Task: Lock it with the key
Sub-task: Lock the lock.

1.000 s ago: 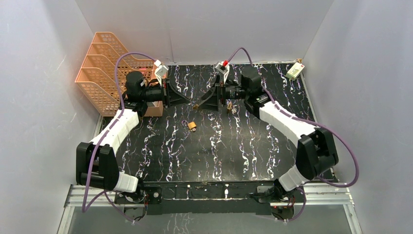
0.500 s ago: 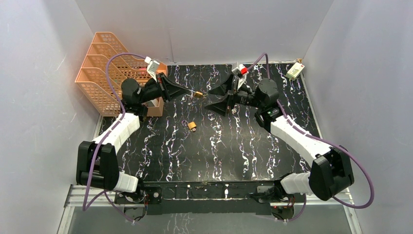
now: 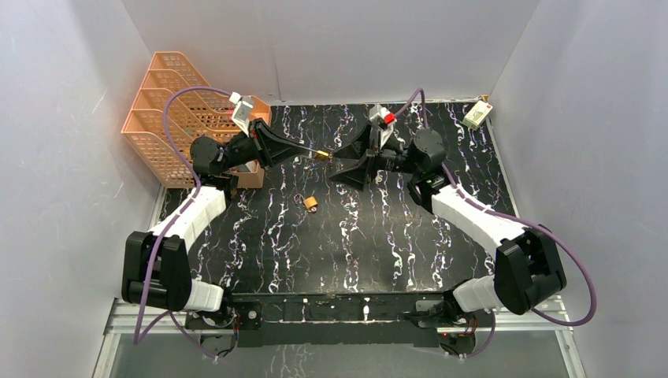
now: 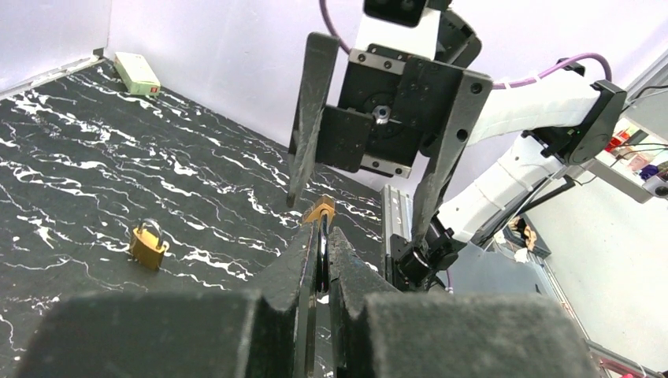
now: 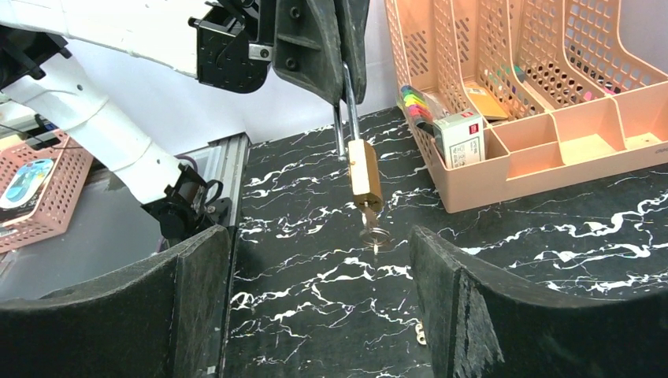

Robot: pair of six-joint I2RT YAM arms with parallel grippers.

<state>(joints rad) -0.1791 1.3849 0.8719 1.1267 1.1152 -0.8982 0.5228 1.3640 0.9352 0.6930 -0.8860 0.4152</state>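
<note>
A brass padlock point(image 5: 365, 177) hangs by its steel shackle from my left gripper point(image 4: 321, 228), which is shut on the shackle. A key point(image 5: 370, 223) with a ring sticks out of the lock's lower end. In the top view the lock point(image 3: 321, 155) is held above the back middle of the table, at the tip of the left gripper point(image 3: 309, 150). My right gripper point(image 5: 319, 236) is open and empty. It faces the lock with a gap between, and also shows in the top view point(image 3: 339, 162). A second brass padlock point(image 3: 312, 203) lies on the table, seen too in the left wrist view point(image 4: 148, 244).
An orange file organiser point(image 3: 169, 110) stands at the back left, with a small white box point(image 5: 461, 138) in its front tray. A brown box point(image 3: 250, 175) sits beside it. A white packet point(image 3: 476, 116) lies at the back right corner. A small brass piece point(image 5: 420, 332) lies on the marble table.
The left gripper has lifted the padlock straight up. The right gripper drew back to the right, away from the lock, then came a little closer, jaws open.
</note>
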